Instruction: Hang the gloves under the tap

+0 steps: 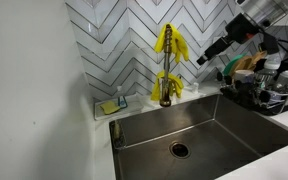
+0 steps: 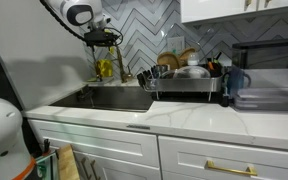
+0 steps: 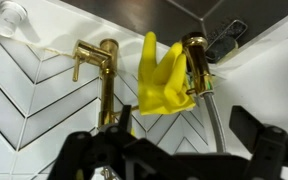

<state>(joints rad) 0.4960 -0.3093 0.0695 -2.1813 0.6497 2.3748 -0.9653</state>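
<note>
Now finds gloves (image 3: 164,75) draped on the tap (image 3: 105,90), one high and one low, straight ahead of the fingers (image 3: 92,152) and well clear of both tips. Touches nothing. Holds the gripper (image 3: 179,145) spread wide, jaws empty, nothing pinched between. Shows the same in an exterior view: gripper (image 1: 202,58) hanging in the air beside the gloves (image 1: 168,42), about level with them, near but apart, tips pointed their way. Puts one yellow glove over the top of the tap (image 1: 166,85) and the other lower down, rubber hanging limp down the stem, with the sink (image 1: 209,125) well below the fingers. Looks done as to the hanging proper: gloves off the gripper, resting on the brass by own weight alone. Reads less surely against the word "under", with one glove sitting at the top of the fitting rather than beneath a spout; cannot settle that from these views. Cannot judge the firmness of the drape either. Leaves, at most, a check on the drape and a clean pull-back of the fingers away from the tap, without brushing the rubber on the way out.
</note>
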